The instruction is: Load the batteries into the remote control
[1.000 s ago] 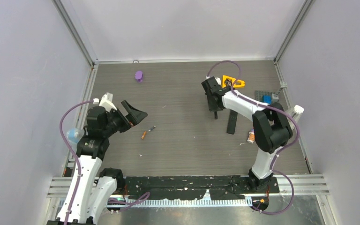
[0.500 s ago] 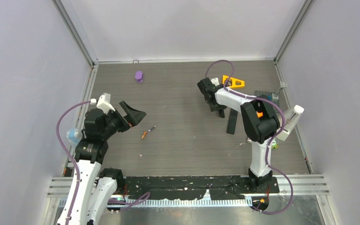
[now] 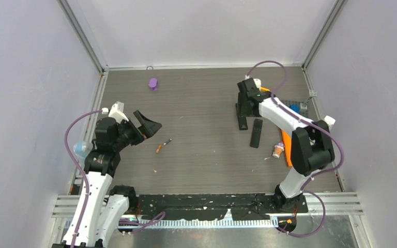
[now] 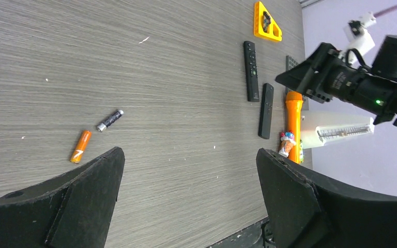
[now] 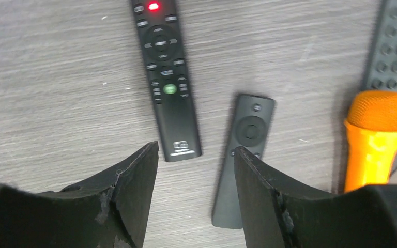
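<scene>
Batteries [image 4: 80, 146] lie left of the long remote [image 5: 165, 77]; empty, wide-open left gripper [image 4: 188, 170] should pinch 1 gently; right gripper [image 5: 195, 155] half-open, empty.

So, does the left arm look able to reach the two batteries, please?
Probably yes: the orange battery and dark battery lie on bare table just ahead of its open fingers, with nothing between.
</scene>
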Robot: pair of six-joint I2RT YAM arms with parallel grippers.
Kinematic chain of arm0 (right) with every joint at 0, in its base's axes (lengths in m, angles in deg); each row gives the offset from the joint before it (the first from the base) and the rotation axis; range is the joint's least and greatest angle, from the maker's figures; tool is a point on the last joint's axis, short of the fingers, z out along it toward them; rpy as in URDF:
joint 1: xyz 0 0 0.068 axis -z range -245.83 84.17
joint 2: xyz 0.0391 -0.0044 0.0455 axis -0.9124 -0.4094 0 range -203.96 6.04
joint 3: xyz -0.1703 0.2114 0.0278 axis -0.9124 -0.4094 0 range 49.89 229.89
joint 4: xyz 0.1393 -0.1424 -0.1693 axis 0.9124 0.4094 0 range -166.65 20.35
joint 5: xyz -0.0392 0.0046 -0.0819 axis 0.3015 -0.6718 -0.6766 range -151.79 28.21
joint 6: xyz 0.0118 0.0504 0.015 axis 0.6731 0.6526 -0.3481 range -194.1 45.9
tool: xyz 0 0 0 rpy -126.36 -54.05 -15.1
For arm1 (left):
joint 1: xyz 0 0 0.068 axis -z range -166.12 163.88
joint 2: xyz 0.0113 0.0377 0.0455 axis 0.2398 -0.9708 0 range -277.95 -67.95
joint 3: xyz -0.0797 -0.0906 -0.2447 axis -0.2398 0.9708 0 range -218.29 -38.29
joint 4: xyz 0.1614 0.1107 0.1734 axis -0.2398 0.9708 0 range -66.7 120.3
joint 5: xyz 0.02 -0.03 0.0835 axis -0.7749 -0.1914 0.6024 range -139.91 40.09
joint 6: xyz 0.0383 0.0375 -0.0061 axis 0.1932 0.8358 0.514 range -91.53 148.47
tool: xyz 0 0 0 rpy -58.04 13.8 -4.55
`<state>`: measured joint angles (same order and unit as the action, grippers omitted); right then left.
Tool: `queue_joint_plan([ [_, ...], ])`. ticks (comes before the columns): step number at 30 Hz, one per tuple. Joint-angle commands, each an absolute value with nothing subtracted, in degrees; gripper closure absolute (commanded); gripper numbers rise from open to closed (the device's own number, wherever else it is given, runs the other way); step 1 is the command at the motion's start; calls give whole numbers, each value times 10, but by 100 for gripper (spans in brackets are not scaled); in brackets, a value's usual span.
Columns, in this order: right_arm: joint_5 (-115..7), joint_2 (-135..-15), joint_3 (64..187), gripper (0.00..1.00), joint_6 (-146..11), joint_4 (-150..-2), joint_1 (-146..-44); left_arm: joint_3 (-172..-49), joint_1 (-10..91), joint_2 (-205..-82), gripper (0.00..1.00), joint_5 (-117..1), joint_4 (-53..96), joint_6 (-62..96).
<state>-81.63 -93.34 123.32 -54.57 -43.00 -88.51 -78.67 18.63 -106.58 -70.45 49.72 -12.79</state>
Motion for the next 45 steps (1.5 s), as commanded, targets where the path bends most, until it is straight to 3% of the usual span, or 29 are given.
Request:
queue_joint_plan([
  [1,-814,-876,1175,37,-495,-452,-834,-810,184,-1067,0,-702,469,-113],
  [2,-814,-875,1167,36,-490,-457,-826,-810,184,-1068,0,-703,468,-113],
  [4,-808,-874,1147,23,-484,-463,-806,-811,184,-1070,0,-706,466,-114],
  [6,-794,-877,1131,18,-483,-471,-790,-810,184,-1072,0,-709,465,-115],
  [15,-745,-915,1114,16,-490,-490,-774,-811,183,-1072,0,-709,465,-115],
  [22,-745,-944,1108,27,-480,-491,-765,-811,183,-1069,0,-707,468,-116],
  [36,-686,-930,1094,69,-467,-522,-728,-826,183,-1067,1,-707,468,-120],
  [41,-581,-866,1092,72,-477,-567,-727,-834,184,-1061,0,-734,451,-121],
  [45,-419,-807,1096,73,-462,-652,-727,-826,184,-1058,0,-795,404,-134],
])
